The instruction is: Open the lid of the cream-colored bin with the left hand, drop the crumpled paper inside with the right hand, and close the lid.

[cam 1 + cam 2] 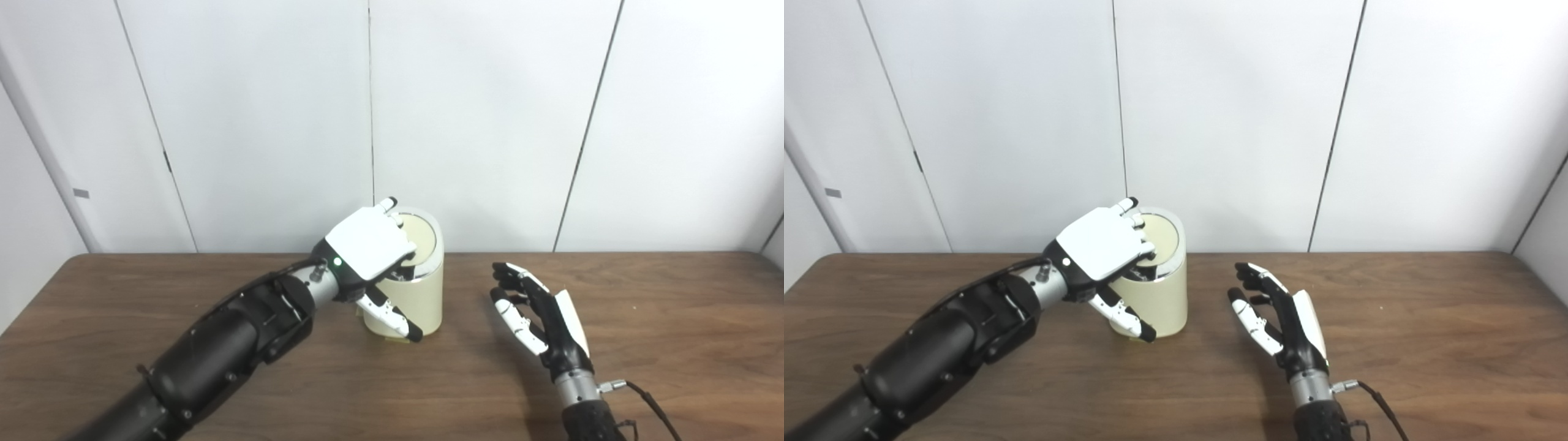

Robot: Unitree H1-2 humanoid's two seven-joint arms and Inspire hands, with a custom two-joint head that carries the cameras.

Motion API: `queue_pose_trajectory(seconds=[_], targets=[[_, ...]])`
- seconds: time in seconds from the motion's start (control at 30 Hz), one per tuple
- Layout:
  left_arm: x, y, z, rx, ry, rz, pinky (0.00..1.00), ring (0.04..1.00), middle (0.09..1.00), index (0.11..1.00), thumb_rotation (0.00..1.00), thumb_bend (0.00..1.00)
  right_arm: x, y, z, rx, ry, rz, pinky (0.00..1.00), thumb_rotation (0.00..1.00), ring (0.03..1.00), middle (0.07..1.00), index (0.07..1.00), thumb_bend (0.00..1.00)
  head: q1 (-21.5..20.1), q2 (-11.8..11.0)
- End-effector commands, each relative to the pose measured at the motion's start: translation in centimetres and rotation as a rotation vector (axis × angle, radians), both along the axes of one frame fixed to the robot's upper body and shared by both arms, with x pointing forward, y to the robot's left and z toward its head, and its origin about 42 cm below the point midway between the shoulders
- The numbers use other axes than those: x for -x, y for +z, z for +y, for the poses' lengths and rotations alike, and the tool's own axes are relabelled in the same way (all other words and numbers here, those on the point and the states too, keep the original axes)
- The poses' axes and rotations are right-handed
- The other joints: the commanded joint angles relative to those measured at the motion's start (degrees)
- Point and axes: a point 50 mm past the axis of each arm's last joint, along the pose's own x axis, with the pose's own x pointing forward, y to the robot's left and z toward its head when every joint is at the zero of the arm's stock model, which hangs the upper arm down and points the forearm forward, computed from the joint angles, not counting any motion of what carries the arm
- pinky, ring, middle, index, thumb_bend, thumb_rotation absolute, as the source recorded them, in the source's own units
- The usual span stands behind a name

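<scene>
Cream-colored bin [411, 294] is sitting mid-frame on the desk [643, 318]; I'm resting my left robot hand [367, 245] on its lid [422, 236], fingers curled, gripping nothing. Right robot hand [539, 312] is hovering open and empty at lower right; I'm seeing no paper. Pressing off-centre is risking tipping the bin

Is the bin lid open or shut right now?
Shut, apparently: the lid lies flat in the cream-colored bin rim, left hand resting on its near edge.
</scene>
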Motion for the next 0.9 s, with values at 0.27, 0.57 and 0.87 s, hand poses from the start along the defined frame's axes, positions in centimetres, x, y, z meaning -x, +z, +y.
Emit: queue_pose_trajectory(seconds=[0.27, 0.57, 0.87], targets=[[-1.0, -1.0, 1.4, -0.058, 0.093, 0.035, 1.00, 0.887, 0.803, 0.796, 1.00, 0.96, -1.0, 2.5, 0.5, -0.008, 0.017, -0.107, 0.69, 0.78, 0.778, 0.786, 0.787, 0.20, 0.1, 0.0], [-0.9, -0.5, 1.3, -0.009, 0.058, -0.020, 1.00, 0.851, 0.761, 0.759, 1.00, 0.99, -1.0, 2.5, 0.5, 0.000, 0.014, -0.110, 0.68, 0.75, 0.771, 0.778, 0.778, 0.20, 0.0, 0.0], [-1.2, 1.8, 0.6, 0.205, 0.019, -0.130, 1.00, 0.772, 0.700, 0.686, 1.00, 0.92, -1.0, 2.5, 0.7, -0.009, 0.017, -0.097, 0.70, 0.75, 0.783, 0.790, 0.792, 0.19, 0.2, -0.4]])
